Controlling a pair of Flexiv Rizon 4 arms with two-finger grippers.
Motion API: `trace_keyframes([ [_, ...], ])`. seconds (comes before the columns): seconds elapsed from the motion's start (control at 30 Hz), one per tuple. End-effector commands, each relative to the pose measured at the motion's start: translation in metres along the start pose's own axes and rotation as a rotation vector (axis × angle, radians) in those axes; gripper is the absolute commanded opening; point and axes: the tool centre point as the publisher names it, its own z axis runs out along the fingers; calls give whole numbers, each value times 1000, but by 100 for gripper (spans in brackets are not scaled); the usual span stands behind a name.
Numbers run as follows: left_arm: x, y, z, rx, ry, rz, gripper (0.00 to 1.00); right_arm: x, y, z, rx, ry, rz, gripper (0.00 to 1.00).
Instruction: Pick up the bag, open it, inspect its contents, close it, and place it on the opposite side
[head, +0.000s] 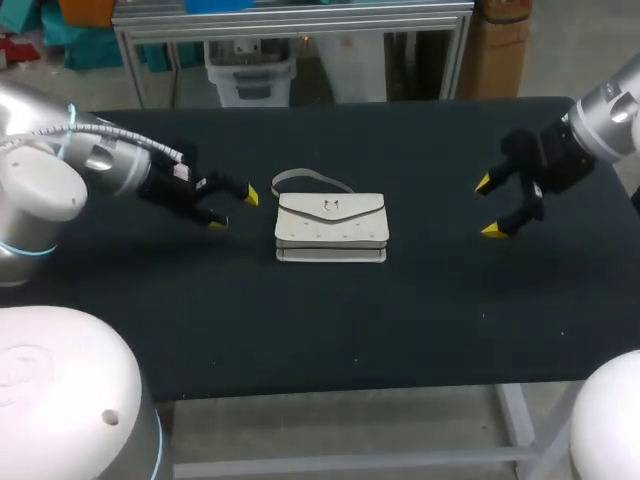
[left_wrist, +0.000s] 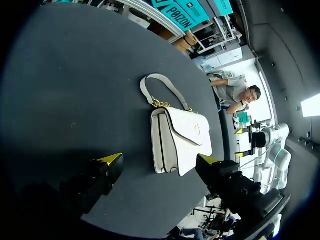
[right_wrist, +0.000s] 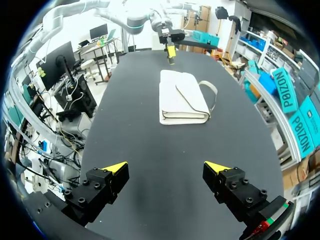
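A robotics lab. A black-covered desk (head: 330, 330) stands on a pale metal frame, with the left robot arm (head: 100, 160) over the desk's left edge and the right robot arm (head: 610, 115) over its right edge.

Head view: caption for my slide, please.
Closed white bag on table between open left gripper and open right gripper.

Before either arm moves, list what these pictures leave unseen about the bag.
- Contents of the bag: hidden in every view by its closed flap.
- Its underside: hidden in every view, since it lies against the table.
- The clasp: too small in the head view, and in both wrist views, to tell how it fastens.
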Motion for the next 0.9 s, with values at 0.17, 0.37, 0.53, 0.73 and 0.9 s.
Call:
trace_keyframes([
  [0.17, -5, -15, -22, -102, -136, 212, 100, 5, 25, 2, 60, -63, -125, 100],
  [0.37, -4, -20, -29, -136, -215, 347, 100, 9, 37, 6, 95, -99, -152, 100],
  [0.53, -2, -20, -32, -183, -256, 454, 100, 13, 48, 16, 139, -122, -128, 100],
  [0.73, 0, -18, -40, -261, -251, 577, 100, 19, 61, 28, 176, -152, -119, 100],
  [0.9, 0, -18, -40, -261, -251, 577, 100, 20, 67, 34, 212, -170, -105, 100],
])
